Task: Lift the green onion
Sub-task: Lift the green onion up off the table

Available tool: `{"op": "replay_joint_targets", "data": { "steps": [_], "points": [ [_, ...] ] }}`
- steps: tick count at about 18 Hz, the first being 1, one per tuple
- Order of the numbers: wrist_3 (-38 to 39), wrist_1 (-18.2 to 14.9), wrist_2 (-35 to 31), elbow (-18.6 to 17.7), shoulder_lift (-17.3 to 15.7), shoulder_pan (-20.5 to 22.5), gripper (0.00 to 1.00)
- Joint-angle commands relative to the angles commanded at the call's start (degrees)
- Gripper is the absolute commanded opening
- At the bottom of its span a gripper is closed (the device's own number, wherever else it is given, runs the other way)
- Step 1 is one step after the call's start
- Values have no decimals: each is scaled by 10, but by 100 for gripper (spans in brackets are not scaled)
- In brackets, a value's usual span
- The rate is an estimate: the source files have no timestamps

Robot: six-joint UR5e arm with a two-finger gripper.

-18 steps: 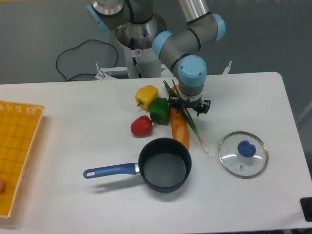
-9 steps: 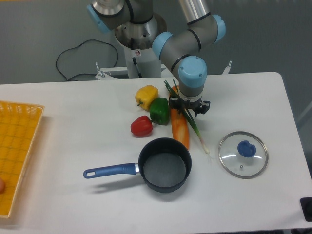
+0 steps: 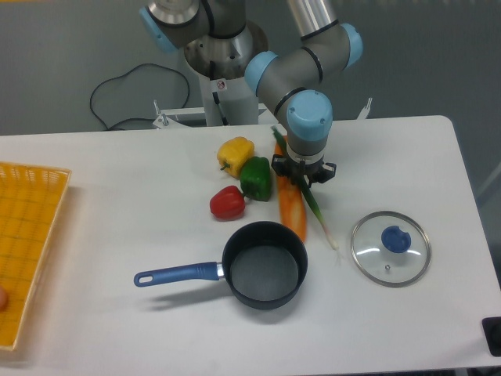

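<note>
The green onion point(image 3: 317, 215) lies on the white table, a thin stalk running from dark leaves behind the wrist down to a pale tip near the glass lid. My gripper point(image 3: 302, 178) points straight down over its upper part, right beside the orange carrot point(image 3: 290, 205). The fingers are mostly hidden under the wrist, but they look closed around the stalk. The onion still rests on the table.
A green pepper point(image 3: 256, 178), a yellow pepper point(image 3: 236, 153) and a red pepper point(image 3: 228, 202) sit just left of the carrot. A dark pot with a blue handle point(image 3: 264, 264) stands in front. A glass lid point(image 3: 391, 247) lies to the right. A yellow basket point(image 3: 27, 235) is at the left edge.
The gripper's jaws have drawn in on the stalk. The onion's leaves are bunched together and its pale tip has shifted slightly to the right and nearer.
</note>
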State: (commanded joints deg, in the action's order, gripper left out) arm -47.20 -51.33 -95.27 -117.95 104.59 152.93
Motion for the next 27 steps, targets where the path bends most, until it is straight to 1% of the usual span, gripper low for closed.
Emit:
{"op": "replay_joint_targets", "data": {
  "steps": [1, 2, 7, 12, 15, 18, 19, 21, 24, 27],
  "points": [
    [0, 0, 0, 0, -1, 0, 9],
    [0, 0, 0, 0, -1, 0, 7],
    [0, -1, 1, 4, -3, 1, 7],
    [-3, -8, -3, 17, -18, 10, 7],
    [-1, -36, -1, 32, -31, 23, 7],
    [-3, -72, 3, 53, -49, 42, 7],
    [-3, -80, 10, 59, -54, 45, 7],
    [-2, -85, 48, 68, -59, 47, 7],
    [1, -83, 104, 72, -62, 48, 7],
    [1, -80, 141, 76, -62, 47, 7]
  ]
}}
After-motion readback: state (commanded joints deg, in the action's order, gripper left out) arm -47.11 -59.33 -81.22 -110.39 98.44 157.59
